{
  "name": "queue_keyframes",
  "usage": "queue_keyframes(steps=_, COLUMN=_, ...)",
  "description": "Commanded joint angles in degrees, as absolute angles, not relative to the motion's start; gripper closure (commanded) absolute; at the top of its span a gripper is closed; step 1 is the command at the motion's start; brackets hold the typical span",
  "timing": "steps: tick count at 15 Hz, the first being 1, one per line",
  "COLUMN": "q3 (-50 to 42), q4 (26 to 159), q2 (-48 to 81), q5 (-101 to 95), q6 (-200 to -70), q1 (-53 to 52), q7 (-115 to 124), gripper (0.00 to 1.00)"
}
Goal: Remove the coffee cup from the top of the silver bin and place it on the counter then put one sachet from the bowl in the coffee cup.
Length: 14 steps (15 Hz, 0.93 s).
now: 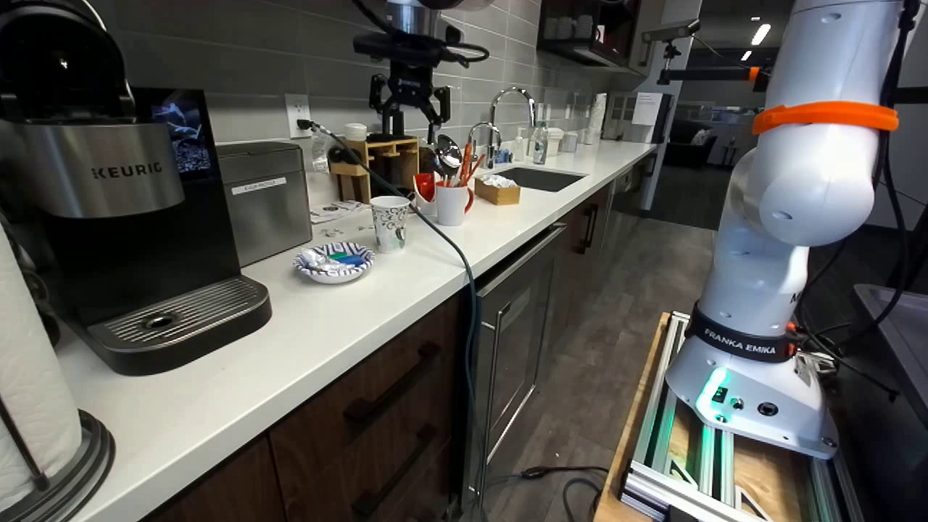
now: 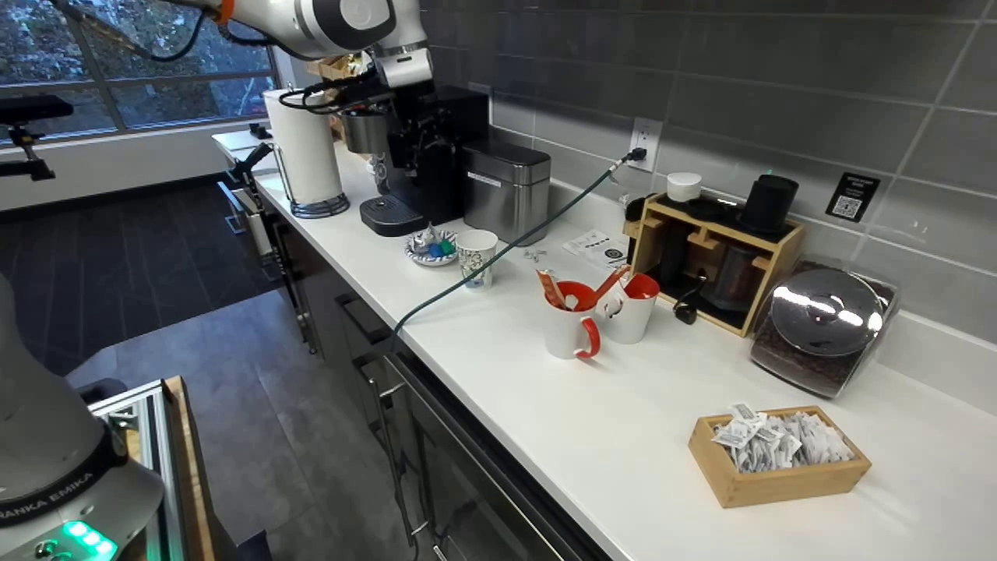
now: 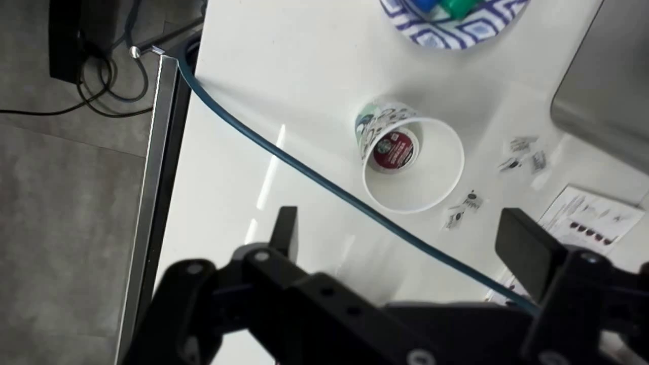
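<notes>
1. Here, the coffee cup [image 1: 391, 226] stands upright on the counter [image 1: 326, 319]; in an exterior view it is just right of the bowl [image 1: 335, 276].
2. In the wrist view, a pod [image 3: 394, 150] with dark red top lies inside this cup.
3. The gripper [image 3: 404, 240], above the counter, has its jaws wide apart.

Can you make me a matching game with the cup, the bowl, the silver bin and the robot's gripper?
Things:
1. coffee cup
2. bowl
3. silver bin
4. gripper

Clues:
A. boxy grey metal with a white label
B. open, above the counter
C. round dark red thing inside
D. blue and green things inside

Right pairs: 1-C, 2-D, 3-A, 4-B
</notes>
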State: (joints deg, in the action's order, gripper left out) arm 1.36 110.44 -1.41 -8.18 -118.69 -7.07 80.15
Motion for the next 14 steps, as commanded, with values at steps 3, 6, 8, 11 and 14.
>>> queue_keyframes(steps=3, q3=5.9, q4=111.6, q2=-2.1, q5=1.0, q6=-118.3, q1=-8.1, q7=65.7, gripper=0.0)
queue_keyframes(steps=6, q3=7.9, q4=108.9, q2=3.1, q5=3.8, q6=-117.6, q1=-8.9, q7=58.9, gripper=0.0)
queue_keyframes(steps=8, q3=8.3, q4=107.3, q2=6.6, q5=4.9, q6=-116.2, q1=-9.0, q7=53.6, gripper=0.0)
queue_keyframes(steps=11, q3=8.2, q4=102.8, q2=12.5, q5=3.5, q6=-109.8, q1=-9.2, q7=48.9, gripper=0.0)
queue_keyframes(steps=14, q3=8.4, q4=98.2, q2=17.4, q5=2.7, q6=-104.1, q1=-10.5, q7=44.6, gripper=0.0)
